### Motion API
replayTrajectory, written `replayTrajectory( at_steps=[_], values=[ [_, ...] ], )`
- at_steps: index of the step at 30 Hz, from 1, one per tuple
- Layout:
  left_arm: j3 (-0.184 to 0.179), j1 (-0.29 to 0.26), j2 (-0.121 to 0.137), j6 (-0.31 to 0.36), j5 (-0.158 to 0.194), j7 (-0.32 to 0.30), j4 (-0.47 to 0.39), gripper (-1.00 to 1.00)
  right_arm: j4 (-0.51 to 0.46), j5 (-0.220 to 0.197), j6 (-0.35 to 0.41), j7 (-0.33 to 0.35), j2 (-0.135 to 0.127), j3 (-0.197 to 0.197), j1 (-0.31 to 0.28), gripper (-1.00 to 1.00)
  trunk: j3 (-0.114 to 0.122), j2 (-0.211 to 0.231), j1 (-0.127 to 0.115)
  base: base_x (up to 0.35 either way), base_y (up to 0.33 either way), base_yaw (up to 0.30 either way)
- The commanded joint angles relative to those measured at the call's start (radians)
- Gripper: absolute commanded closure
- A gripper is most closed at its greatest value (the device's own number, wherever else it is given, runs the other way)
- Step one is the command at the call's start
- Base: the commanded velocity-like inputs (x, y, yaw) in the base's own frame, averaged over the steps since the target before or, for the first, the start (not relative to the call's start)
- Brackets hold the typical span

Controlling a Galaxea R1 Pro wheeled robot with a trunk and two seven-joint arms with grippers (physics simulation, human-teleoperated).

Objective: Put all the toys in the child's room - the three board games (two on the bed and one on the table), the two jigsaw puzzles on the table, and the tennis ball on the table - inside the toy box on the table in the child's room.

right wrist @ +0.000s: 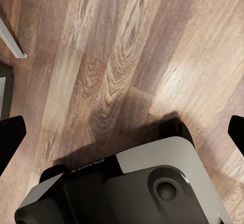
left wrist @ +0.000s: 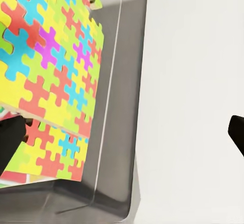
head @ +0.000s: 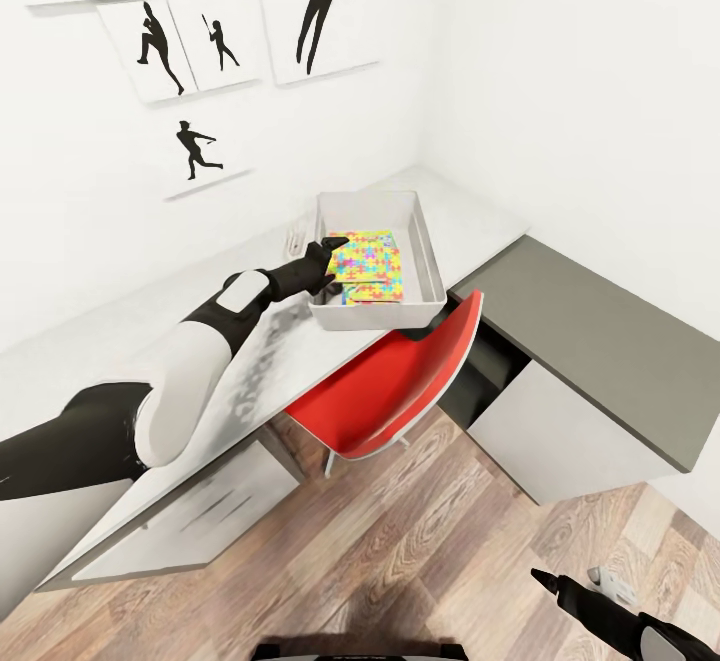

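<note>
Jigsaw puzzles point(head: 367, 263) lie inside the toy box point(head: 430, 259) on the table point(head: 120, 341). Left gripper point(head: 333, 253), jaws apart, reaches over the box's left wall; right gripper point(head: 548, 581) hangs near the floor point(head: 420, 561), jaws apart.

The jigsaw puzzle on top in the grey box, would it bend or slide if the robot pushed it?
The top jigsaw puzzle looks like a thin flat board holding a straight edge, so it probably stays stiff. It lies loose over another puzzle in the toy box, so a push from the left gripper would likely slide it. It looks light.
</note>
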Motion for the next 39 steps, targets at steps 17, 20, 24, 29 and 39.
replayTrajectory(
  at_steps=[17, 20, 24, 29, 39],
  values=[
    [0.008, -0.001, 0.122, 0.511, 0.002, -0.003, -0.161, -1.00, -0.001, -0.010, 0.007, 0.003, 0.001, 0.005, 0.000, -1.00, -0.001, -0.002, 0.001, 0.000, 0.000, 0.000],
    [0.008, -0.001, 0.169, 0.537, 0.009, -0.004, -0.169, -1.00, -0.001, -0.009, 0.007, 0.003, 0.001, 0.005, 0.000, -1.00, -0.001, -0.002, 0.001, 0.000, 0.000, 0.000],
    [0.006, 0.001, 0.205, 0.544, 0.061, -0.009, -0.171, -1.00, 0.000, -0.009, 0.007, 0.003, 0.001, 0.006, 0.000, -1.00, -0.001, -0.002, 0.001, 0.000, 0.000, 0.000],
    [-0.003, 0.039, 0.254, 0.544, 0.087, -0.034, -0.172, -1.00, -0.001, -0.009, 0.007, 0.003, 0.001, 0.006, 0.000, -1.00, -0.001, -0.002, 0.001, 0.000, 0.000, 0.000],
    [-0.290, 0.205, 0.500, 0.544, 0.078, -0.420, -0.347, -1.00, -0.001, -0.009, 0.007, 0.003, 0.001, 0.006, 0.000, -1.00, -0.001, -0.002, 0.001, 0.000, 0.000, 0.000]
  ],
)
